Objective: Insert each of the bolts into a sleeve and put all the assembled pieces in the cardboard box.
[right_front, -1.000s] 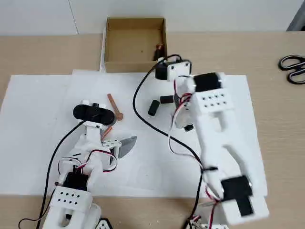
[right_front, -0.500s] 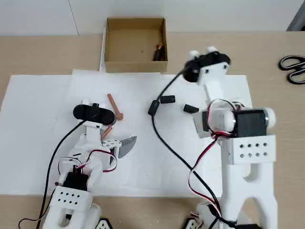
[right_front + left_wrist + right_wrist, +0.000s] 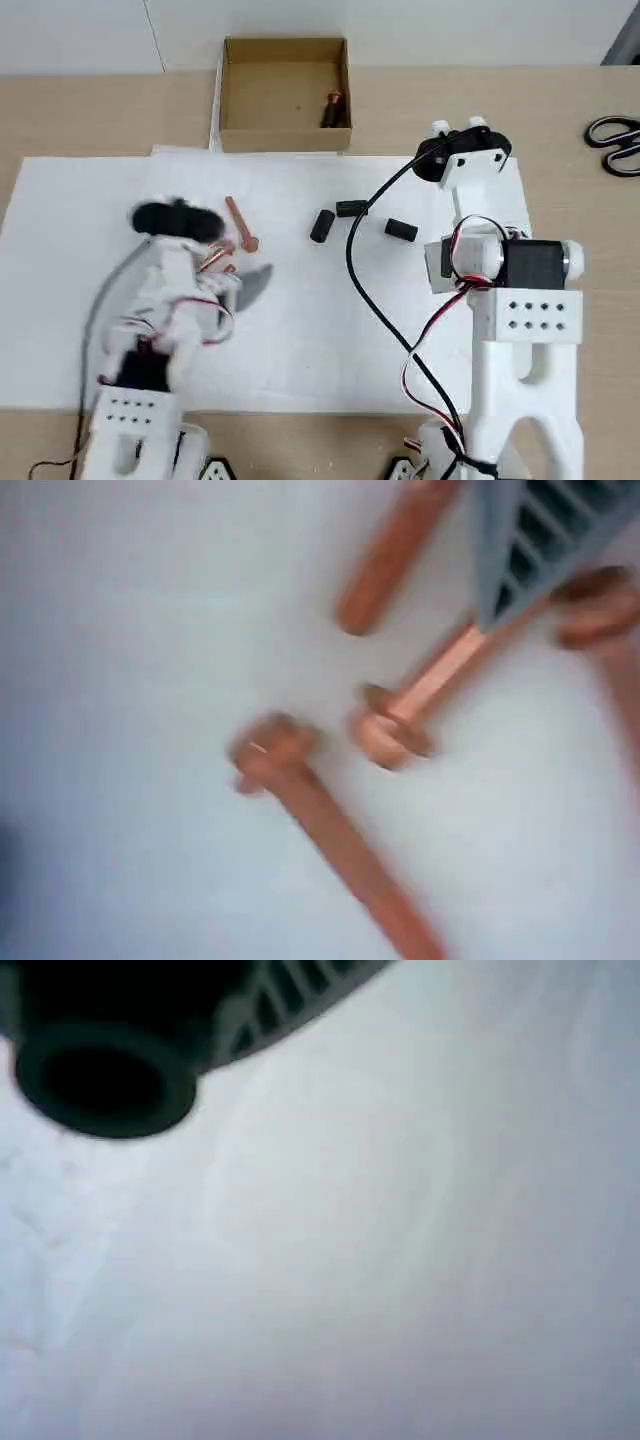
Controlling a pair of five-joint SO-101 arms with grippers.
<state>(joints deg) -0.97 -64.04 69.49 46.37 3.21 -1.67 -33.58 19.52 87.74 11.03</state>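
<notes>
A copper bolt [image 3: 415,695] is lying on the paper [image 3: 330,340], its shank running under the tip of one jaw of the left gripper [image 3: 240,276]. In the high view those jaws are standing apart, clasping nothing yet as far as I can judge. Other bolts are lying close around it, and a second bolt [image 3: 240,223] is resting just beyond.

By its looks, a bolt is going to feel light, stiff and smooth. Being round, it is likely to roll or skid when nudged. Pinching the shank near the head is looking best, leaving the tip free to enter a sleeve.

Three black sleeves [image 3: 322,225] are lying mid-sheet, apart from the bolts, and they are probably just as light, rigid and prone to rolling. The right gripper [image 3: 463,157] is hanging just to the right of them over the paper's right part. Whether it is open I cannot tell, though a black tube [image 3: 105,1080], likely a sleeve, is showing close by it.

One assembled piece [image 3: 332,106] is sitting in the box [image 3: 280,80] at the far side of the table [image 3: 100,100]. Scissors [image 3: 614,142] are lying off to the right.
</notes>
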